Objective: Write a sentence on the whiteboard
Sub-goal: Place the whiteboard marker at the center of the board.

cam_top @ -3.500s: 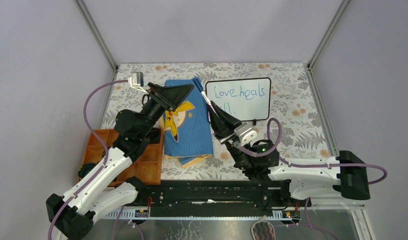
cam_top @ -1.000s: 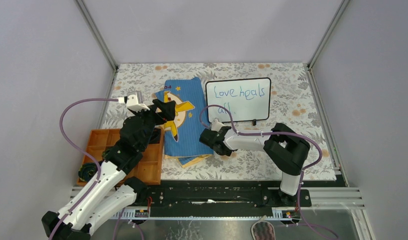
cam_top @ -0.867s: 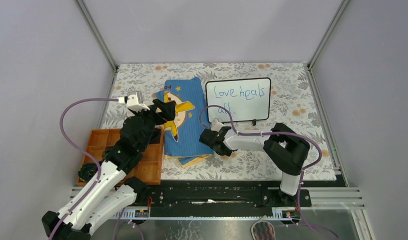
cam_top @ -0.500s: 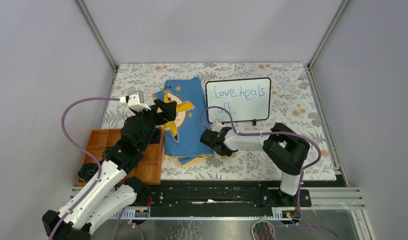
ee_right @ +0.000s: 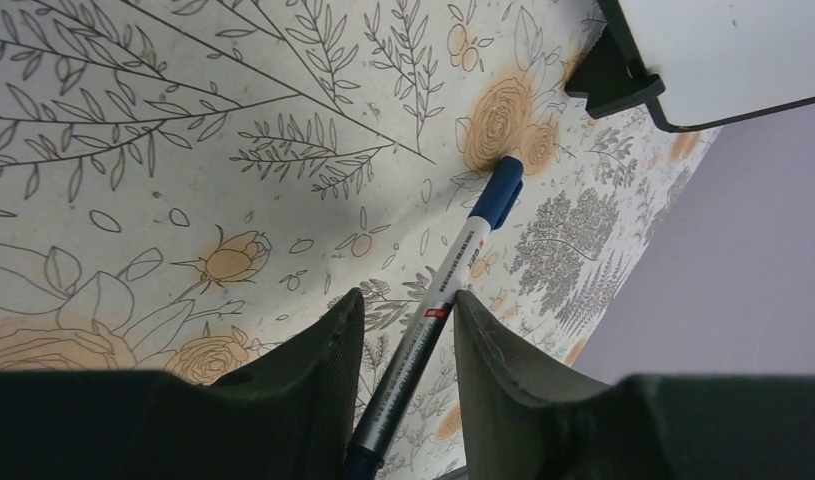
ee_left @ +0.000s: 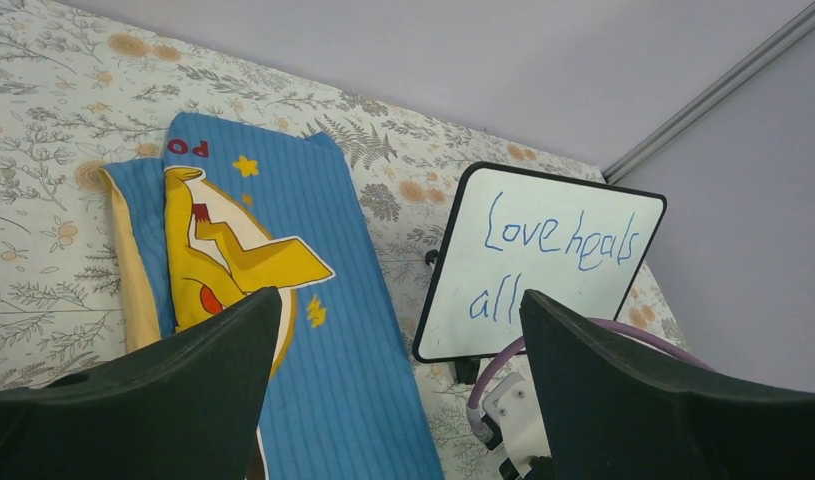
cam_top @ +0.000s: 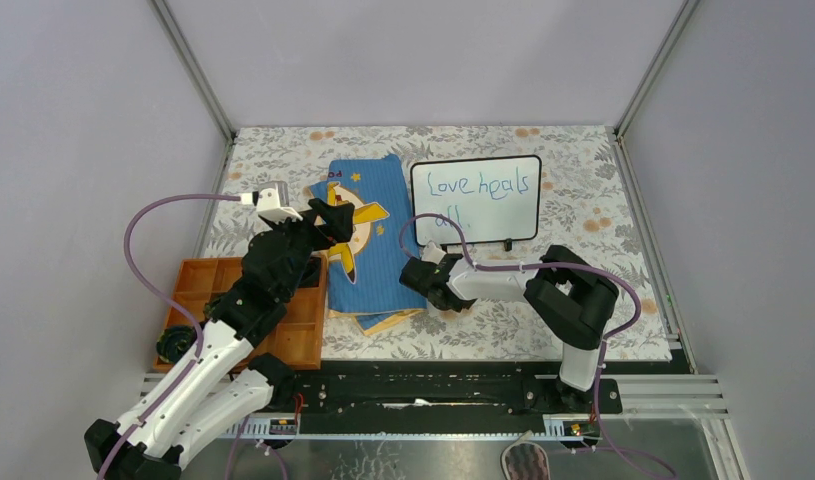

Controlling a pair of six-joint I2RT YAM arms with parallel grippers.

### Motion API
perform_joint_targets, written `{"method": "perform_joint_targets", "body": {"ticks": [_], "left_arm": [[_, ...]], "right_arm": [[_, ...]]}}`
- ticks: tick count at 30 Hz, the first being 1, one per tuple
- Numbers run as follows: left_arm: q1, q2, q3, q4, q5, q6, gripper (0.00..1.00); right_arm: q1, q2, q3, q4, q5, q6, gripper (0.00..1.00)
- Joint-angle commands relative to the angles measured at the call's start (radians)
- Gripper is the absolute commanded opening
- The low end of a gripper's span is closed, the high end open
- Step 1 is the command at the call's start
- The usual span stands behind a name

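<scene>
I am watching the right end effector (ee_right: 408, 297) sitting low over the worktop (ee_right: 183, 180) with its jaws standing apart. A blue-capped marker (ee_right: 453, 262) is lying between them on the floral surface, and a gap is showing on one side, so nothing is being clamped. The marker's cap is pointing toward a black foot of the whiteboard (cam_top: 475, 198), which is standing tilted toward the far side of the worktop, just beyond this end effector. The sentence (cam_top: 481, 186) is showing on it in thin blue handwriting, "Love heals" above "all". The left end effector (ee_left: 400, 300) is hanging wide open and empty above the blue cartoon-print cloth (ee_left: 323, 220), which is lying just left of the whiteboard. An orange tray (cam_top: 293, 330) is sitting by the left arm.
</scene>
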Motion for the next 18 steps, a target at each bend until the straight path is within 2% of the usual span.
{"method": "perform_joint_targets", "body": {"ticks": [1, 18], "left_arm": [[0.006, -0.005, -0.007, 0.033, 0.004, 0.006, 0.95], [0.006, -0.006, -0.007, 0.029, 0.007, 0.005, 0.95]], "right_arm": [[-0.008, 0.031, -0.009, 0.08, -0.225, 0.036, 0.42], [-0.009, 0.024, -0.012, 0.092, -0.26, 0.051, 0.55]]}}
